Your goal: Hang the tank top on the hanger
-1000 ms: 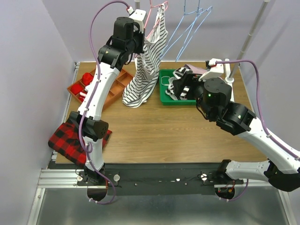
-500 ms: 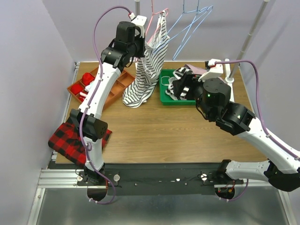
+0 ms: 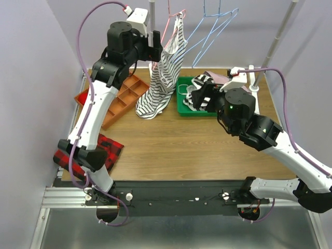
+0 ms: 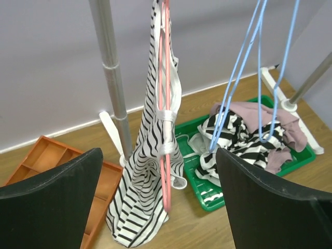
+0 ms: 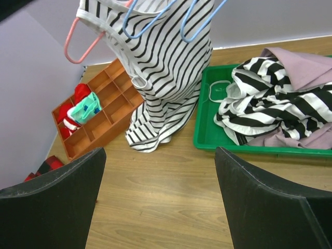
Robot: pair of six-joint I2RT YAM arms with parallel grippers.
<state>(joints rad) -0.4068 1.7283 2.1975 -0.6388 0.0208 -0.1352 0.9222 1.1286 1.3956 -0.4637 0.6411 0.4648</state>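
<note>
Left gripper (image 3: 154,39) has let go and drawn back, fingers wide and empty; tank top (image 3: 165,72) hangs on the pink hanger (image 3: 168,23), hem on the tabletop (image 3: 171,142). Right gripper (image 5: 160,150) likewise spread wide, empty.

The top camera looks down from high behind, far enough to see the whole table (image 3: 171,150). The left wrist camera faces the hanging tank top (image 4: 145,207) from close by, mid-frame. The right wrist camera looks from farther back. All three show the green tray (image 5: 202,137).

cloth tank top (image 3: 161,78), wire hanger (image 4: 168,187), wood table (image 3: 171,145)
</note>
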